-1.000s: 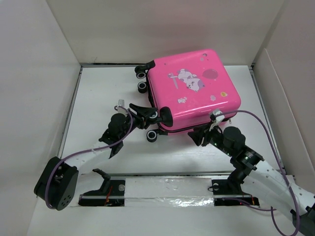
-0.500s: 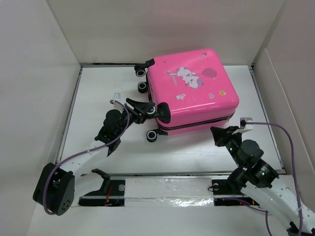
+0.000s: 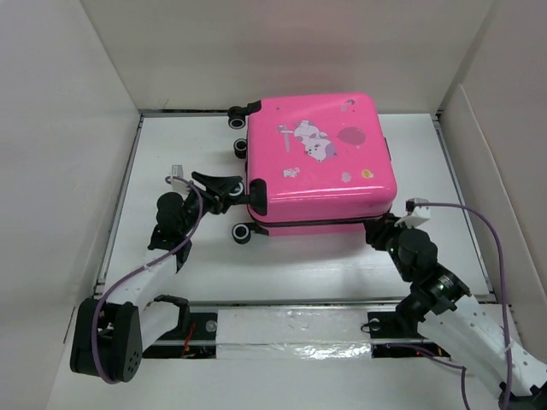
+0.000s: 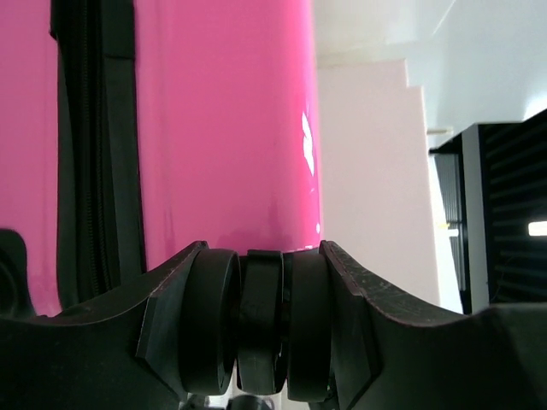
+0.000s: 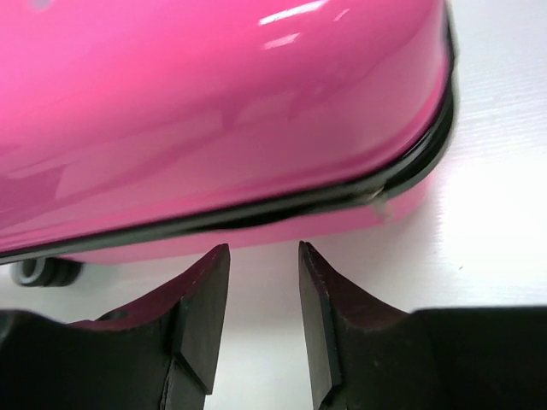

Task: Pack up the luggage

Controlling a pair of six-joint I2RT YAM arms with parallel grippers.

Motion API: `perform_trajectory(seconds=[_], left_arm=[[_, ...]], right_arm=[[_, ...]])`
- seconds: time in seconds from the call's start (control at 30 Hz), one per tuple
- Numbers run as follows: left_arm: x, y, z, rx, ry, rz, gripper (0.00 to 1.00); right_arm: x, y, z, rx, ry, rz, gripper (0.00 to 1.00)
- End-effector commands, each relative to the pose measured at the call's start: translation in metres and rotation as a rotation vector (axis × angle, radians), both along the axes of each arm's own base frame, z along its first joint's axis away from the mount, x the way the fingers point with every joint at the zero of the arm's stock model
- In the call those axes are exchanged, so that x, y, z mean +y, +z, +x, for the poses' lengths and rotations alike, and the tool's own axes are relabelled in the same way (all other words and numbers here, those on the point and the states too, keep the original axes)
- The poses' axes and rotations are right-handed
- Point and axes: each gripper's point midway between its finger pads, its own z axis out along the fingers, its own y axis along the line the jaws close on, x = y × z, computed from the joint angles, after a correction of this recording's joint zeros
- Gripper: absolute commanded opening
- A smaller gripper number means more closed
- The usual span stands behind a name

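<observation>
White walls box in a white surface [image 3: 197, 256] in the top view, where one pink luggage [image 3: 320, 162] lies flat toward the far side, printed shell up. Two arms reach it, the left gripper [image 3: 246, 190] at its near-left corner beside three free casters [image 3: 242, 232] and the right gripper [image 3: 375, 229] at its near-right corner. The left wrist view shows the left jaws clamped on one black caster wheel [image 4: 261, 329] against the pink shell. The right wrist view alone shows the right jaws slightly parted and empty, just short of the dark zip seam [image 5: 256, 209].
</observation>
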Motion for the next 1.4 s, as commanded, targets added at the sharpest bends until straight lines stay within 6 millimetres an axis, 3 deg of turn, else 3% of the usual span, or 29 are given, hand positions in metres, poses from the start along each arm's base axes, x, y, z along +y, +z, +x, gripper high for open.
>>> perform_trajectory(seconds=[0.0, 0.03, 0.13, 0.23, 0.3, 0.33, 0.4, 0.57, 0.77, 1.37], left_arm=[[0.031, 0.056, 0.003, -0.222, 0.054, -0.034, 0.0], [0.035, 0.058, 0.004, -0.226, 0.059, -0.041, 0.0], [0.044, 0.061, 0.005, -0.24, 0.058, -0.046, 0.0], [0.044, 0.057, 0.006, -0.234, 0.048, -0.037, 0.0], [0.042, 0.053, 0.005, -0.228, 0.029, -0.038, 0.0], [0.041, 0.047, 0.004, -0.216, 0.025, -0.042, 0.0], [0.04, 0.045, 0.004, -0.215, 0.017, -0.045, 0.0], [0.039, 0.049, 0.002, -0.227, 0.008, -0.037, 0.0], [0.04, 0.047, 0.002, -0.223, 0.013, -0.016, 0.0], [0.038, 0.039, 0.002, -0.205, 0.002, 0.013, 0.0]], right_arm=[[0.011, 0.027, 0.019, -0.085, 0.072, -0.014, 0.41], [0.034, 0.022, 0.018, -0.083, 0.218, -0.048, 0.4], [0.05, 0.024, 0.019, -0.08, 0.316, -0.036, 0.33], [0.038, 0.006, 0.017, -0.015, 0.253, -0.048, 0.28], [0.026, 0.007, 0.011, -0.026, 0.204, -0.027, 0.29], [0.025, 0.007, 0.009, -0.035, 0.194, 0.001, 0.31], [0.026, 0.002, 0.0, -0.043, 0.213, 0.037, 0.46], [0.031, -0.019, -0.009, 0.025, 0.246, 0.054, 0.51], [0.028, -0.029, 0.006, 0.039, 0.191, 0.032, 0.5], [0.011, -0.023, 0.033, 0.024, 0.071, -0.066, 0.44]])
